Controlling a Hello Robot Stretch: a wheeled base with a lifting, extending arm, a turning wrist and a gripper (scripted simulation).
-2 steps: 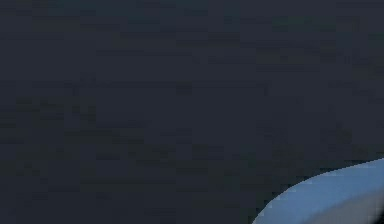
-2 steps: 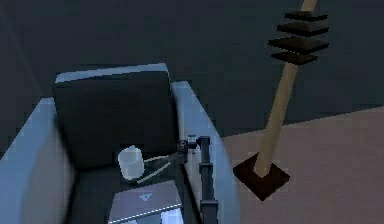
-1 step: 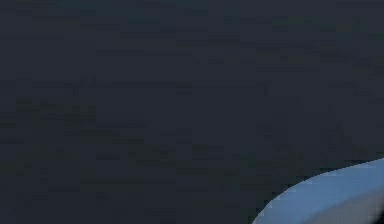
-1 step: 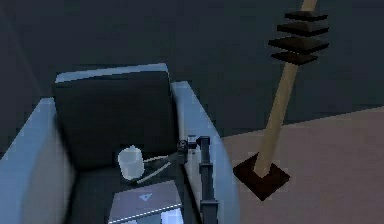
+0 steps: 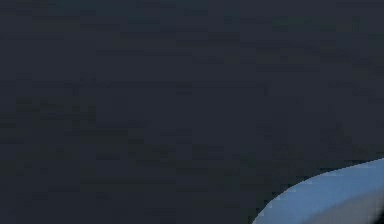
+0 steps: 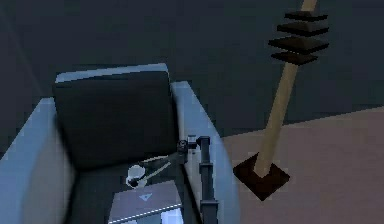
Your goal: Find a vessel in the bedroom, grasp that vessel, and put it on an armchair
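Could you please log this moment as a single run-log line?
gripper at armchair seat | small white round thing at its tip, hold unclear | flat grey slab on seat | wooden pole stand beside armchair

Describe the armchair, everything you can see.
The armchair is boxy, with pale blue-grey arms and shell and dark cushions on back and seat, fabric by its look. It stands upright on a tan floor before a dark wall. On its seat lie a flat grey slab and a small white round thing.
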